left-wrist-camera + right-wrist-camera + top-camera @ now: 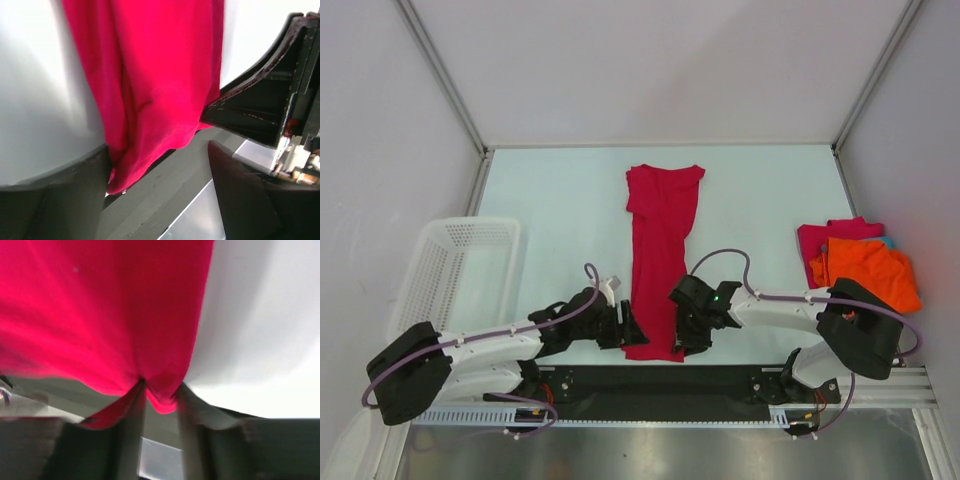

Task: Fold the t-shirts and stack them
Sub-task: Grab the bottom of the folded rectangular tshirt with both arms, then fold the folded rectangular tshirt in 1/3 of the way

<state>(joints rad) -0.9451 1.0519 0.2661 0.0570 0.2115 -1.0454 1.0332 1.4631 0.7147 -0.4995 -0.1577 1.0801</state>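
A crimson red t-shirt point(662, 250) lies folded into a long strip down the middle of the table, its hem at the near edge. My left gripper point(626, 330) is at the hem's left corner. In the left wrist view its fingers point(235, 200) stand wide apart, and the shirt's hem point(150, 145) lies between them, close to the left finger. My right gripper point(682, 335) is at the hem's right corner. In the right wrist view its fingers point(131, 425) are close together, and a puckered bunch of the red hem point(162, 400) is pinched between them.
An orange t-shirt point(865, 270) lies on a magenta-pink one point(825, 237) at the right edge, with a bit of teal point(888, 241) showing. A white lattice basket point(450, 270) stands at the left. The black base rail point(650, 385) runs just below the hem.
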